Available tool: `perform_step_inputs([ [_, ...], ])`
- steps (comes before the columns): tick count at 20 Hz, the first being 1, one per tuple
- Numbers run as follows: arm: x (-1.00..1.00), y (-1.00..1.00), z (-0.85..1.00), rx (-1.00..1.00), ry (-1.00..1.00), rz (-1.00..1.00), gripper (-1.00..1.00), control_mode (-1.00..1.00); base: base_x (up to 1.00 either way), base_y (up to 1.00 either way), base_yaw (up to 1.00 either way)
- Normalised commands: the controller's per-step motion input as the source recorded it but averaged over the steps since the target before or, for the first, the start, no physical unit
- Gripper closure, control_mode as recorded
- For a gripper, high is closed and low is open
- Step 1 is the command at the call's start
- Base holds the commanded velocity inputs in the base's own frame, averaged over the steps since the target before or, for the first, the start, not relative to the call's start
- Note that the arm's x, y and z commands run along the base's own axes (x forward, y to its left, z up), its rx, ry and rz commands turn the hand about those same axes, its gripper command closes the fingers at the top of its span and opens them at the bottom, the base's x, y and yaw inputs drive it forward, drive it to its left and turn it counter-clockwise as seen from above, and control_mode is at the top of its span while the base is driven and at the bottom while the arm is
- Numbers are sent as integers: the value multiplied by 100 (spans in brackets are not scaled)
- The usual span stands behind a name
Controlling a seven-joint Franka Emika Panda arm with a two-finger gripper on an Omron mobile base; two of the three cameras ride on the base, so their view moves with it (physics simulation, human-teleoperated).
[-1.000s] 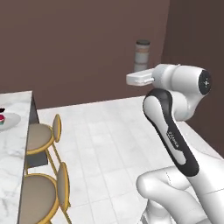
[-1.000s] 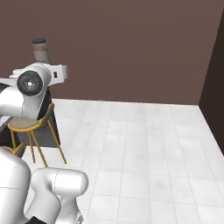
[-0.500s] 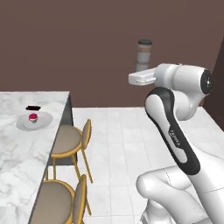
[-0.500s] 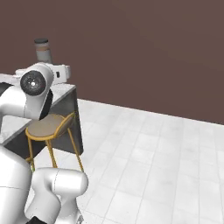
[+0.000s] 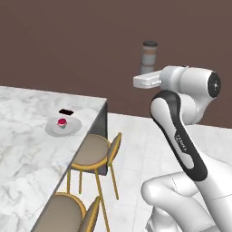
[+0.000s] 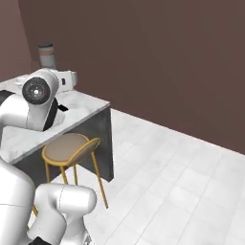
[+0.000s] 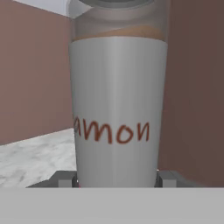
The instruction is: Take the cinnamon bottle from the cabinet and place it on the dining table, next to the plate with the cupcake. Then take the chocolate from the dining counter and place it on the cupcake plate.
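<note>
My gripper point(image 5: 148, 72) is shut on the cinnamon bottle point(image 5: 149, 56), a slim pale bottle with a dark cap that stands upright above the hand. The bottle point(image 7: 116, 109) looms close in the hand view, its pale label between the finger tips point(image 7: 65, 178). From the right it rises above the hand point(image 6: 47, 56). On the dining table point(image 5: 27, 149) to the left, the small plate point(image 5: 70, 129) carries the cupcake point(image 5: 61, 123). The black chocolate point(image 5: 66, 111) lies just behind the plate. The cabinet is out of view.
Two gold-framed stools point(image 5: 93, 152) point(image 5: 63, 213) stand along the table's near edge, between it and the arm. One stool point(image 6: 67, 148) shows from the right. A dark brown wall point(image 5: 68, 41) runs behind. Pale tiled floor point(image 6: 177, 186) lies open to the right.
The whole picture has swung as the base moved: the table, plate and stools have come further into view. The bottle stays gripped in the same pose.
</note>
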Motion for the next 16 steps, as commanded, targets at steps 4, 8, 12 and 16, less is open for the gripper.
perform_step_inputs([
  [4, 0, 0, 0, 0, 0, 0, 100, 100, 56, -8, 56],
  [8, 0, 0, 0, 0, 0, 0, 100, 100, 46, -8, 62],
  [12, 0, 0, 0, 0, 0, 0, 100, 100, 53, -8, 58],
  [16, 0, 0, 0, 0, 0, 0, 100, 100, 73, -1, 50],
])
